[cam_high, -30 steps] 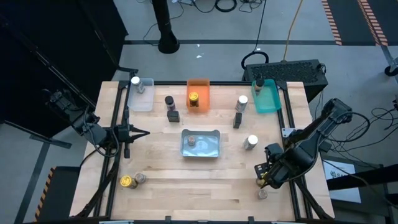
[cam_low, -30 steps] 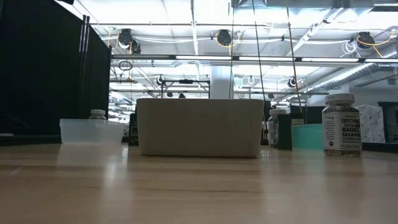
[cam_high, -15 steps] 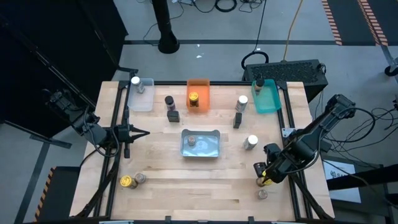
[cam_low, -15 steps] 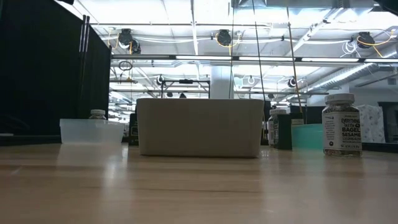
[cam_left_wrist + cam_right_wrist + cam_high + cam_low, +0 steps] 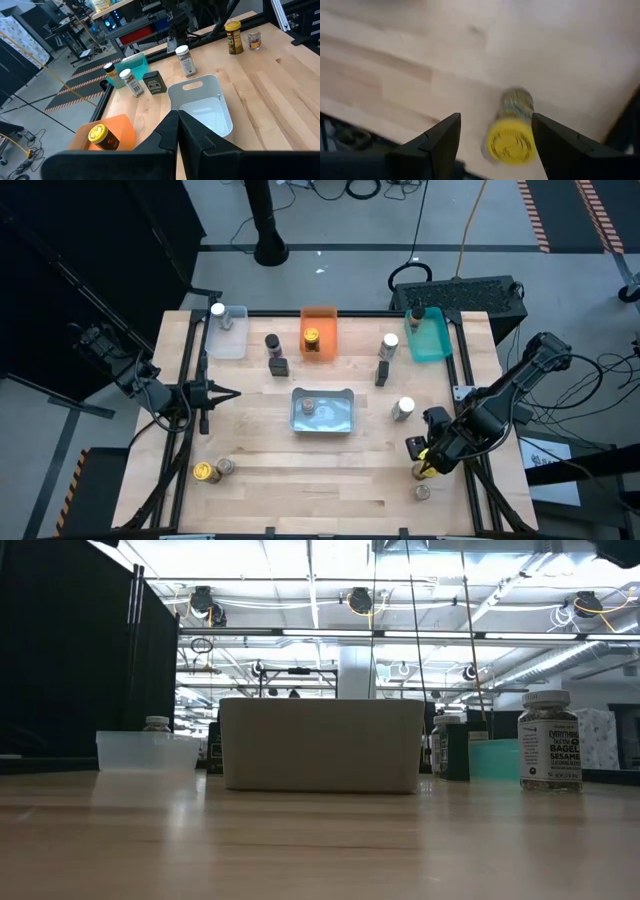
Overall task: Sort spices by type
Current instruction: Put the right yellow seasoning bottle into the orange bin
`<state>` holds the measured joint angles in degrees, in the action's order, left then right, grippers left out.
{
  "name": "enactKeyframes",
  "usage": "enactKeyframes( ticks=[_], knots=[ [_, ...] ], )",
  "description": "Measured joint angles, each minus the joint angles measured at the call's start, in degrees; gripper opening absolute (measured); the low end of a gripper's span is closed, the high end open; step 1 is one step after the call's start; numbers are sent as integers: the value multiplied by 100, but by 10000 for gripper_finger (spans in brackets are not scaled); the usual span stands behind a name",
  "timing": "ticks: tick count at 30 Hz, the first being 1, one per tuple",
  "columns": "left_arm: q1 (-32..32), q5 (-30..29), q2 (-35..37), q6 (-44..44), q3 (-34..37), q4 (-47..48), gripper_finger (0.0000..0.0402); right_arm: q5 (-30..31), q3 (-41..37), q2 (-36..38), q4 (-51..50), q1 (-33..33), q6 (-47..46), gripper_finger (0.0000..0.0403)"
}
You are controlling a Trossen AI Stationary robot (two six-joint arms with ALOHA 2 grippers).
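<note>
The right hand [image 5: 424,462] is hanging open over a yellow-lidded spice jar [image 5: 511,137] standing near the tabletop's [image 5: 300,470] right front edge. The left hand [image 5: 228,393] is waiting closed at the left side, holding nothing.

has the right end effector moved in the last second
Yes. The right end effector has shifted slightly up the high view, away from the small jar by the table's near edge.
</note>
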<state>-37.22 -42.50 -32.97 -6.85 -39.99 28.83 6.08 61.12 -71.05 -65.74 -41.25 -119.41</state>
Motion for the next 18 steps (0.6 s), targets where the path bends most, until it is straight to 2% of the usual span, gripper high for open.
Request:
enactKeyframes(
  ticks=[4, 11, 14, 18],
  knots=[
    [0, 0, 0, -2, 0, -4, 15, 406, 0, 0, -45, 213, 88, 226],
    [-2, -2, -2, -4, 0, -4, 15, 262, 0, 0, 98, 531, 647, 226],
    [-1, -2, 0, -3, 0, -4, 15, 239, 0, 0, 531, 597, 1027, 226],
    [1, -2, 0, -2, 0, -4, 15, 128, 2, -10, 1588, 642, 1617, 226]
  ],
)
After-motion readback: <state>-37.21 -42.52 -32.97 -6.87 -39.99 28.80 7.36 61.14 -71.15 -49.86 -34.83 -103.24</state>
